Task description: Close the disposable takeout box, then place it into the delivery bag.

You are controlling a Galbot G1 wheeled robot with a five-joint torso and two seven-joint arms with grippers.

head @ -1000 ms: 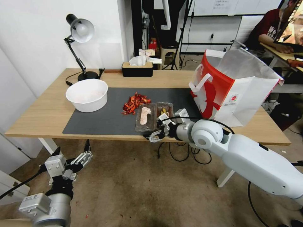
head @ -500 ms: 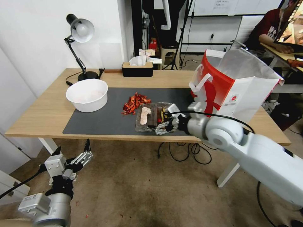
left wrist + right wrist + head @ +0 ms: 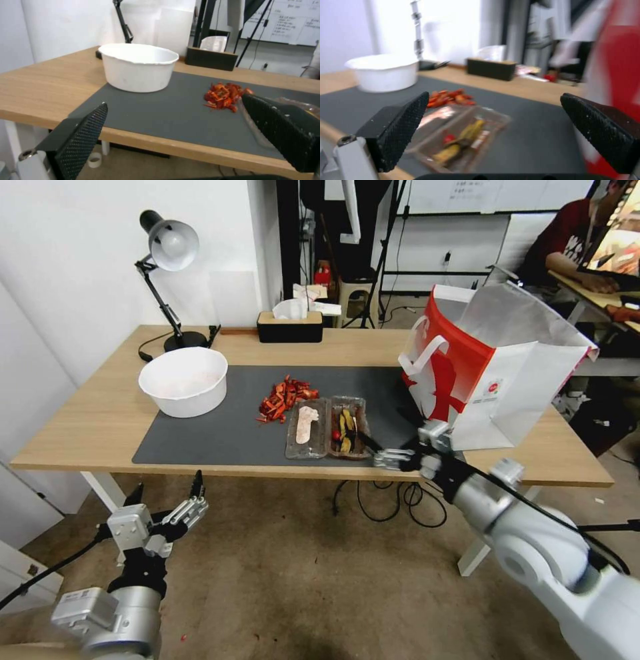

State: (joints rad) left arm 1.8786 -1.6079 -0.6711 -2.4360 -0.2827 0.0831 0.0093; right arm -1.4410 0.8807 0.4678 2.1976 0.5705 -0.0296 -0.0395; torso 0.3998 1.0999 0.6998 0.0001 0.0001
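white wall point(image 3: 80, 280) | wooden table point(image 3: 87, 427) | desk lamp point(image 3: 170, 247) | brown carpet floor point(image 3: 300, 580)

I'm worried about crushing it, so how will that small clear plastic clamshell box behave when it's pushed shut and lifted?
The small clear plastic clamshell box looks thin-walled, so it will probably flex under a squeeze. It lies open and flat on the dark grey mat, holding only a few food pieces, so it is likely light and may slide when nudged. The open right pincer hovers beside it.

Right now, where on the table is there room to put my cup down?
Bare mat between the white bowl and the open takeout box. Bare wood in front of the tissue box. Crowded: red bits, box, right gripper and delivery bag.
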